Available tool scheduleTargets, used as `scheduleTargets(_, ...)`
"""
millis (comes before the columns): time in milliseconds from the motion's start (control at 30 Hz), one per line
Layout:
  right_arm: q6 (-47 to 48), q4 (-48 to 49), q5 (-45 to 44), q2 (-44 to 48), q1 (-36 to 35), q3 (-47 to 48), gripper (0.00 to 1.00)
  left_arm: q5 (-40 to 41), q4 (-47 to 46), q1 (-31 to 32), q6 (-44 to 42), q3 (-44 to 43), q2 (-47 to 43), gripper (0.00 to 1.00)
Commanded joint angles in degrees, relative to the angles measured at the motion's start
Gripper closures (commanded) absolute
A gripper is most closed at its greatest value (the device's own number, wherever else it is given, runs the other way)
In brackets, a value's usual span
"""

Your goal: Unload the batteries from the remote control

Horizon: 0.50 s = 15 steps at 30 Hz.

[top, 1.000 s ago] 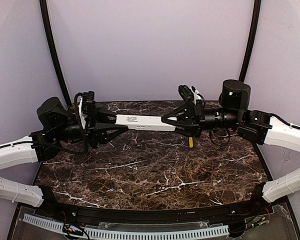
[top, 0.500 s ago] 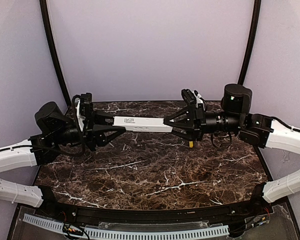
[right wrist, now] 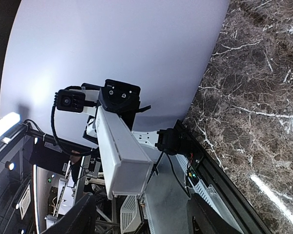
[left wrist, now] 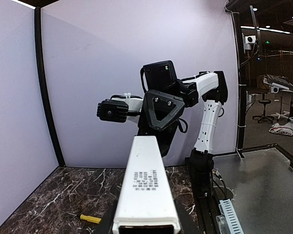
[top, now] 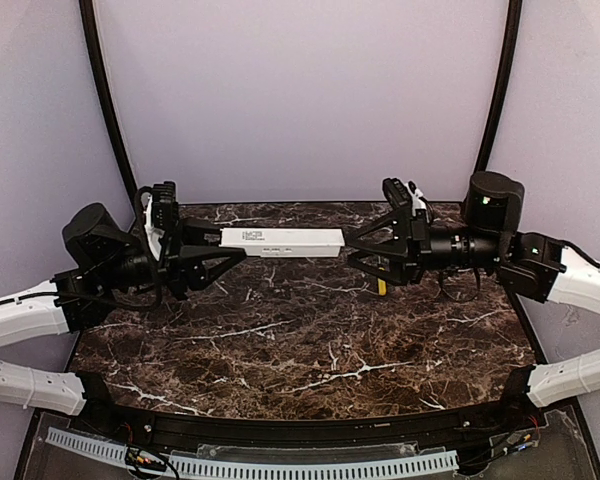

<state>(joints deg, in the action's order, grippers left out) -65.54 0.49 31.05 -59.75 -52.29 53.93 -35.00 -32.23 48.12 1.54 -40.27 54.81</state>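
The remote control (top: 280,241) is held level above the table (top: 310,340), its left end clamped in the left gripper (top: 225,246). Its long axis is set left to right, and the free end is pointed at the right gripper (top: 356,250), whose jaws are spread just off that end.

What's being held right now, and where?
The left end effector grips the remote control by one end; the right end effector is open, off it.

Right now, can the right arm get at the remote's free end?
Probably yes: the right gripper is open, empty, facing the free end of the remote with nothing between; the left gripper holds the other end.
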Motion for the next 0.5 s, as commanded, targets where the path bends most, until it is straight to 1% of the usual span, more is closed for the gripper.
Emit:
scheduleTargets(0, 0.8, -0.3, -1.18, 2.35, 1.05, -0.68, 0.36, 0.34, 0.73, -0.22, -0.77, 0.47, -1.93, 1.0)
scheduleTargets(367, 1.74, -5.27, -3.03, 4.26, 1.45, -0.56, 0.35, 0.9, 0.38, -0.22, -1.19, 3.33, -2.57, 1.0)
scheduleTargets(467, 1.32, -5.61, -3.32, 3.96, 1.47, -0.67, 0.35, 0.53, 0.2, -0.26, -3.41, 4.19, -2.51, 1.0)
